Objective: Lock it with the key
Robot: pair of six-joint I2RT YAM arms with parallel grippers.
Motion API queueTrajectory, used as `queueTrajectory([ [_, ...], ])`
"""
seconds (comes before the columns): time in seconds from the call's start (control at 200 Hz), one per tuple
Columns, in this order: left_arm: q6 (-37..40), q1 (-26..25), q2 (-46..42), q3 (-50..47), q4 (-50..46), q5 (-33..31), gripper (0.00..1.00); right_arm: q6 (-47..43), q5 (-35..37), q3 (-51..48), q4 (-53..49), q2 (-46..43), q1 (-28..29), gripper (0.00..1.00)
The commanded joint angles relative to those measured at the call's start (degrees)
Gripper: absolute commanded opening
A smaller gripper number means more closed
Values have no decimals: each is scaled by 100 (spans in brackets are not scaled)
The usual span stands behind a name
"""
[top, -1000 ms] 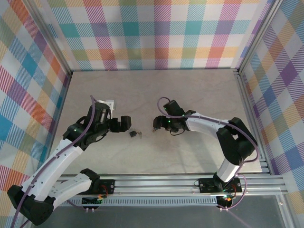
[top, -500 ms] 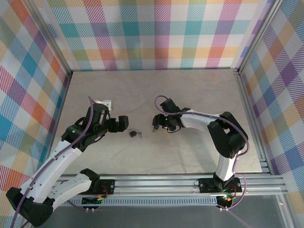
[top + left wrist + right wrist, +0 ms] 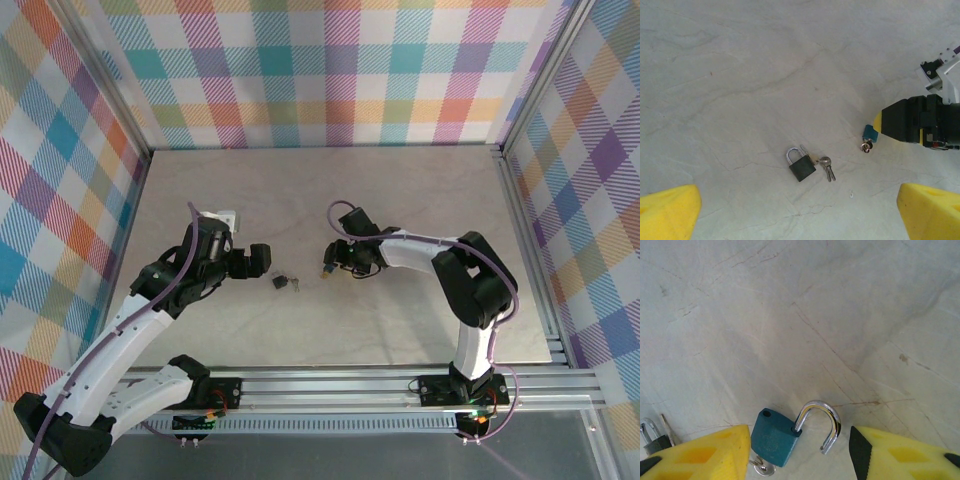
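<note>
A blue padlock point(image 3: 774, 437) lies on the table with its silver shackle point(image 3: 822, 421) swung open and a key point(image 3: 761, 468) in its base. My right gripper point(image 3: 799, 444) is low over it and open. Its left finger point(image 3: 705, 450) is at the lock's body, and its right finger point(image 3: 900, 452) is just clear of the shackle. From above, the blue padlock point(image 3: 327, 268) sits at the right gripper's point(image 3: 336, 262) tip. A black padlock point(image 3: 802, 168) with a closed shackle and two loose keys point(image 3: 828, 167) lies under my left gripper point(image 3: 800, 212), which hangs open above it.
The black padlock point(image 3: 281, 282) lies on the stone-look tabletop point(image 3: 330, 190) between the two grippers. Checked cloth walls and aluminium posts point(image 3: 505, 150) enclose the table. The aluminium rail point(image 3: 330, 385) with the arm bases runs along the near edge.
The right gripper's fingers have drawn closer together around the blue padlock, and its arm has shifted slightly left. The left arm has stayed put.
</note>
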Motion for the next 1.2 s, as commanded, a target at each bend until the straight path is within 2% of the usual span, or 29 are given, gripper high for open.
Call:
queueTrajectory([
  [0.0, 101, -38, 18, 24, -137, 47, 100, 2, -194, 125, 484, 355, -41, 54],
  [0.29, 105, -39, 131, 45, -144, 176, 100, -71, -467, 230, 647, 557, -42, 41],
  [0.4, -115, -63, 163, 137, -215, 243, 100, -94, -503, 222, 695, 594, -44, 38],
  [0.62, -706, -546, 579, 349, -408, 260, 100, -185, -592, 169, 875, 579, -44, 32],
  [0.69, -924, -673, 660, 245, -280, 493, 100, -244, -583, 142, 907, 561, -43, 29],
  [0.845, -1268, -988, 698, -87, 53, 415, 100, -304, -636, 81, 1034, 552, -54, 26],
  [1.195, -1543, -1220, 853, -543, 629, 415, 100, -348, -689, -99, 1290, 578, -63, 20],
])
